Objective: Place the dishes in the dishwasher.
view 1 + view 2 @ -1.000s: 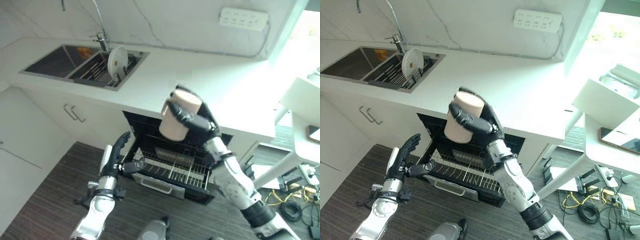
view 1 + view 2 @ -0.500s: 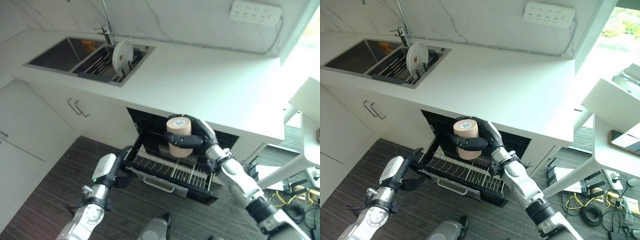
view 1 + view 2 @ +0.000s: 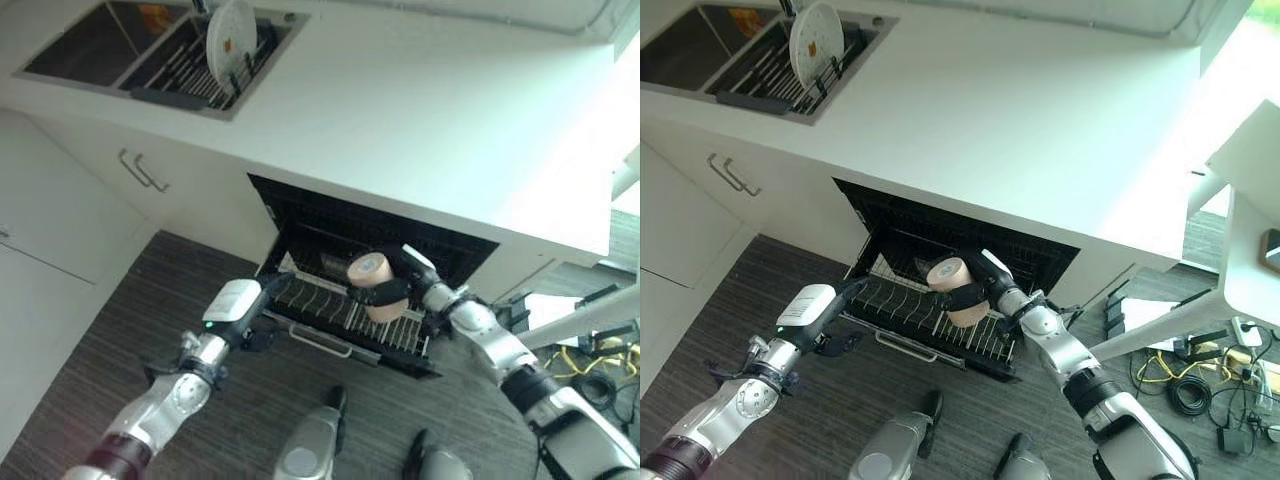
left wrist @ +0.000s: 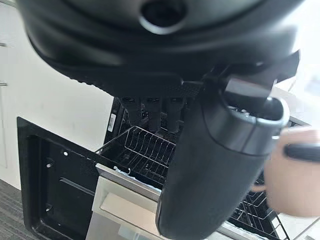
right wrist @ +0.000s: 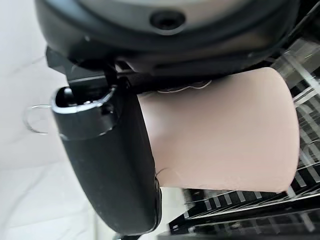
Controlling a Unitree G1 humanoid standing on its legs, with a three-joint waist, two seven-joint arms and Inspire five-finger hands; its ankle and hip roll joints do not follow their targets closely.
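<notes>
From the left eye view, the right hand (image 3: 392, 290) has come down with the pale pink cup (image 3: 372, 283), now low over the pulled-out dishwasher rack (image 3: 340, 318), fingers wrapped round it. The left hand (image 3: 262, 312) has moved in to the rack's front edge; its fingers cannot be made out. Right eye view: a white plate (image 3: 816, 31) stands in the sink (image 3: 740, 60), well apart across the white counter (image 3: 1040, 120). Right wrist view: cup smooth, matte, thumb (image 5: 112, 165) pressed along it.

My dark right hand (image 3: 978, 290) grips a pale peach cup (image 3: 957, 291) over the black dishwasher's (image 3: 1040, 262) silver wire rack (image 3: 902, 306), below the white counter (image 3: 1020, 120).
</notes>
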